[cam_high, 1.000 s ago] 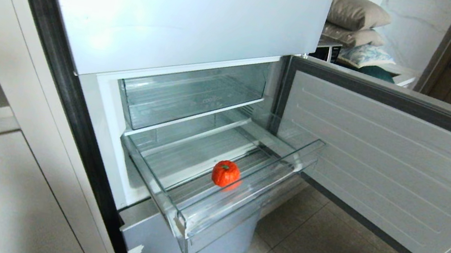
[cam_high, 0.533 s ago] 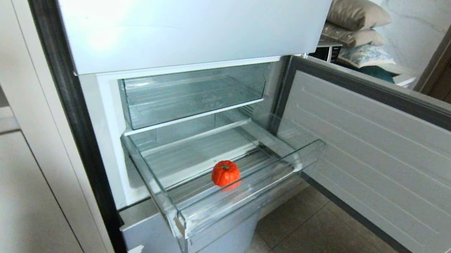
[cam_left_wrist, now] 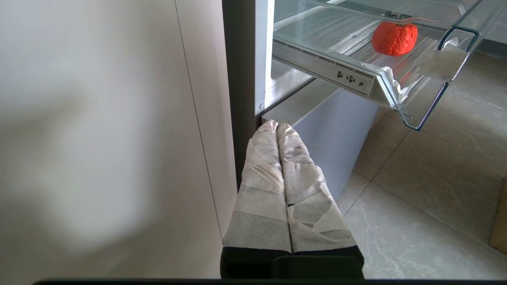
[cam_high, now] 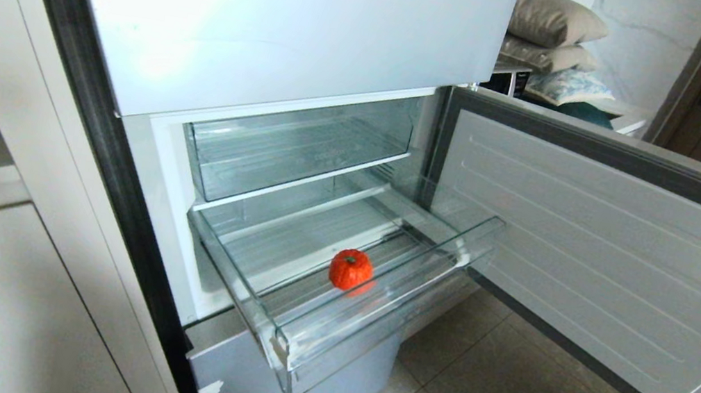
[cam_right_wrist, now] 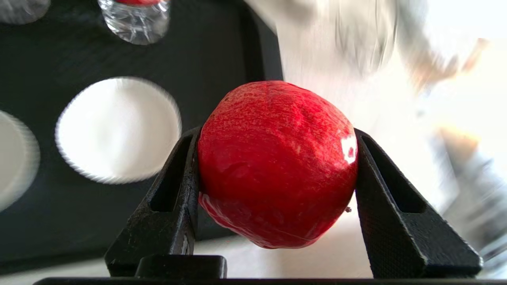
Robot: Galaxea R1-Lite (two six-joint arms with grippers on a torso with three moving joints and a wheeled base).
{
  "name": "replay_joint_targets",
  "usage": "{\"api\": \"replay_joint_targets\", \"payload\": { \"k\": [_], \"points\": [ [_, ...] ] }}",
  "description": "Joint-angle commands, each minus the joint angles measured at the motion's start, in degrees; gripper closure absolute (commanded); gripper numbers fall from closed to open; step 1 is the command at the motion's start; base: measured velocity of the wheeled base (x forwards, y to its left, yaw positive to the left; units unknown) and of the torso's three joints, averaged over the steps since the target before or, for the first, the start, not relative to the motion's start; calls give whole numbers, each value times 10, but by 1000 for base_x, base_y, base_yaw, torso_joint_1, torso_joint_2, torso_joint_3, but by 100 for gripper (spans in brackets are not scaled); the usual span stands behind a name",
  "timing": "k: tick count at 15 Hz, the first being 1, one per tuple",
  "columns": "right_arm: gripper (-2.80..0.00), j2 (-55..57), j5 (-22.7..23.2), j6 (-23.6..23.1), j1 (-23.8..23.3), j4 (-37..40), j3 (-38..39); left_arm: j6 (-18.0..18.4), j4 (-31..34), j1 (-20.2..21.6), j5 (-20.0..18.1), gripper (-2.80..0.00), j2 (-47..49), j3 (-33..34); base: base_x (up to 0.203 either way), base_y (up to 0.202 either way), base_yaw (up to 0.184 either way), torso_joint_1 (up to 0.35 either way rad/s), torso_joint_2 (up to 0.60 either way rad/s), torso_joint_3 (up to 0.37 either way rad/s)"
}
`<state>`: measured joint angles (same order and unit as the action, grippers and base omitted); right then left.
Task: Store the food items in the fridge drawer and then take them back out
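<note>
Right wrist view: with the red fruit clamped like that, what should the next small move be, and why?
Probably carry it toward the open fridge drawer. The right end effector is shut on the round red fruit, above a dark surface with white discs, outside the head view. The drawer stands pulled out, holding only the pumpkin, with bare ribbed floor beside it. The left end effector hangs shut, low by the fridge.

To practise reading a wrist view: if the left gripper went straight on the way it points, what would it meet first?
Probably the dark fridge edge just ahead of the shut left gripper; depth is unclear.
</note>
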<state>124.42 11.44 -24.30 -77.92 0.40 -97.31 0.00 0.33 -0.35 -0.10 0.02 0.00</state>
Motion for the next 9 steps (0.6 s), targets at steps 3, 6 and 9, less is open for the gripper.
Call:
{"api": "replay_joint_targets", "payload": {
  "k": [3,6,9],
  "points": [
    [0,59,-15,-172,61,-23,-28,0,0,0,0,0,0,0,0,0,0,0,0,0],
    [0,88,-26,-221,100,-27,-44,0,0,0,0,0,0,0,0,0,0,0,0,0],
    [0,89,-95,-244,117,-26,-48,0,0,0,0,0,0,0,0,0,0,0,0,0]
  ]
}}
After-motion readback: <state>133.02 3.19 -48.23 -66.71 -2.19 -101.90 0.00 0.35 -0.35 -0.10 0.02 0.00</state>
